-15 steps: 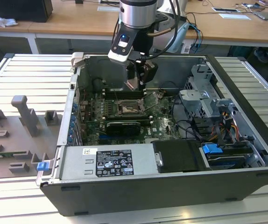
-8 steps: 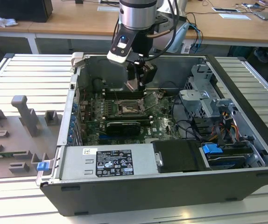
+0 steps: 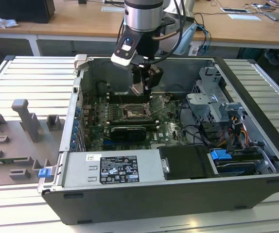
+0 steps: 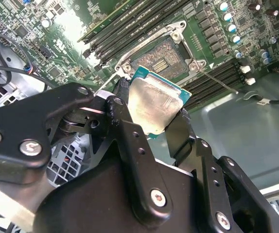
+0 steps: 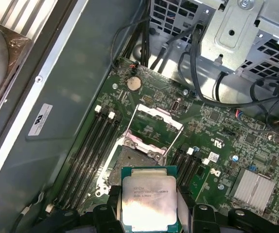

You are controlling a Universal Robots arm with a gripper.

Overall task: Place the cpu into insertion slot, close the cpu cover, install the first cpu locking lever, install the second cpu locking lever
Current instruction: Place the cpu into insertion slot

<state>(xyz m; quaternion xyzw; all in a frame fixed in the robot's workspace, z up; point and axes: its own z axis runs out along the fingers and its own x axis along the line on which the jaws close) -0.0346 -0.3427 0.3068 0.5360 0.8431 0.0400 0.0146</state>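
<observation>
My gripper (image 4: pixel 151 110) is shut on the cpu (image 4: pixel 155 103), a pale silvery square chip on a green-edged board, gripped by two opposite edges between the black fingers (image 4: pixel 121 104). In the first wrist view the cpu (image 5: pixel 147 200) hangs just short of the insertion slot (image 5: pixel 135 160), above the board and apart from it. The insertion slot (image 4: pixel 167 57) is bare, its dark contact field showing. The cpu cover (image 5: pixel 154 125) is swung open at the socket's right side in the exterior view. A thin locking lever (image 4: pixel 220 81) lies released beside the socket. In the exterior view my gripper (image 3: pixel 140 88) hovers over the socket (image 3: pixel 131 113) inside the open case.
Long black memory slots (image 5: pixel 93 145) flank the socket on both sides. A metal drive cage (image 3: pixel 212 104) with cables stands at the exterior view's right, and a power supply (image 3: pixel 113 167) sits along the case front. Grey fixtures (image 3: pixel 25 119) rest on the table at the exterior view's left.
</observation>
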